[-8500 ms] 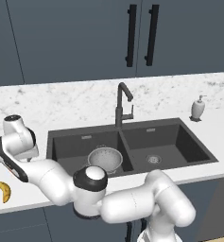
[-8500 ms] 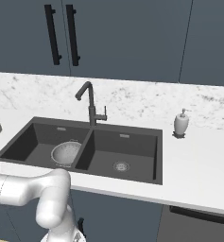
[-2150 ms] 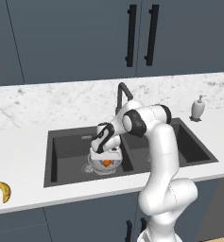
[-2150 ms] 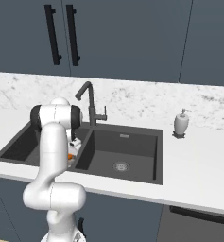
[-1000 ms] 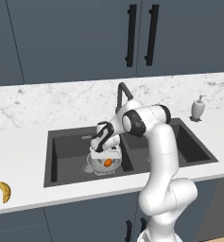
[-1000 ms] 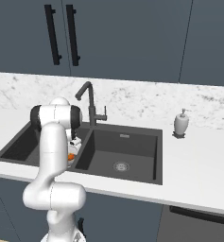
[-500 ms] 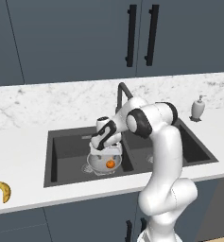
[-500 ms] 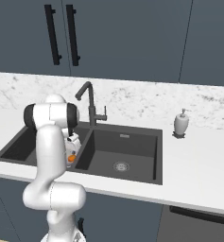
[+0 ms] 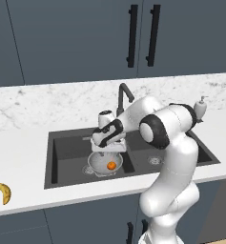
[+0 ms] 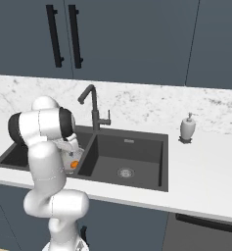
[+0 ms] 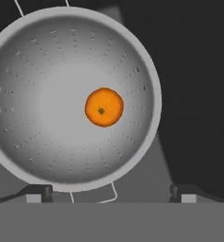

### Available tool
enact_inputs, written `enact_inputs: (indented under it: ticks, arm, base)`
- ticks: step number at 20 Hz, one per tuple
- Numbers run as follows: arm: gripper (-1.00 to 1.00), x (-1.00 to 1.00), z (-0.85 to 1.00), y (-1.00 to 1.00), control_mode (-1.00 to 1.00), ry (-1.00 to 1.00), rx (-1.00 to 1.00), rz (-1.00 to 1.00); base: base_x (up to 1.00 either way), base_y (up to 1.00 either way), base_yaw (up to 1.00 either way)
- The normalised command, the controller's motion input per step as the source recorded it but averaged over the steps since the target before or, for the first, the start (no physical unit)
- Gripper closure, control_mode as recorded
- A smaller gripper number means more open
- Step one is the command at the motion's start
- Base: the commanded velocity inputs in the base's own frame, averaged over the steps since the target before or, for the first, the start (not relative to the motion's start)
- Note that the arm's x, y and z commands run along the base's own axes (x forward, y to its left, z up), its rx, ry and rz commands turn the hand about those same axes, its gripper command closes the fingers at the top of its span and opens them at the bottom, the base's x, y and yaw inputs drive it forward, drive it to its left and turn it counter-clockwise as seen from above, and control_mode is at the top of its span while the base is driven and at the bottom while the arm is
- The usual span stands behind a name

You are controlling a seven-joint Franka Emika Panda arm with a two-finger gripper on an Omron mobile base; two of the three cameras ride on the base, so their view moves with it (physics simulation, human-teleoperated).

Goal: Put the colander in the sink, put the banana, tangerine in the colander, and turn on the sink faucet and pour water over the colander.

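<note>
The pale grey colander sits in the left basin of the dark sink. The orange tangerine lies loose inside it, right of its centre. My gripper hangs straight above the colander, open, with nothing between its fingertips. The yellow banana rests on the counter far to the left, near the front edge. Behind the sink's divider stands the dark gooseneck faucet, with no water running.
A white soap dispenser stands on the marble counter right of the sink. Dark cabinet doors with black handles line the wall above. In the right base view my own arm covers most of the left basin.
The open gripper has lifted a little away from the colander. The tangerine stays lying in the colander.
</note>
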Motion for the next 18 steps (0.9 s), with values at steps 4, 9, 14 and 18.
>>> enact_inputs:
  ticks: [4, 9, 14, 18]
  arm:
    - [-1.00, -0.56, 0.63, 0.09, -1.00, -0.05, 0.00, 0.00]
    - [-1.00, -0.61, 0.59, 0.00, -1.00, -0.04, 0.00, 0.00]
    - [-1.00, -0.57, 0.66, 0.00, -1.00, -0.02, 0.01, 0.00]
    - [-1.00, -0.53, 0.58, 0.04, -1.00, 0.00, 0.03, 0.00]
  base:
    - [0.00, 0.00, 0.00]
    - [0.00, 0.00, 0.00]
    - [0.00, 0.00, 0.00]
    - [0.00, 0.00, 0.00]
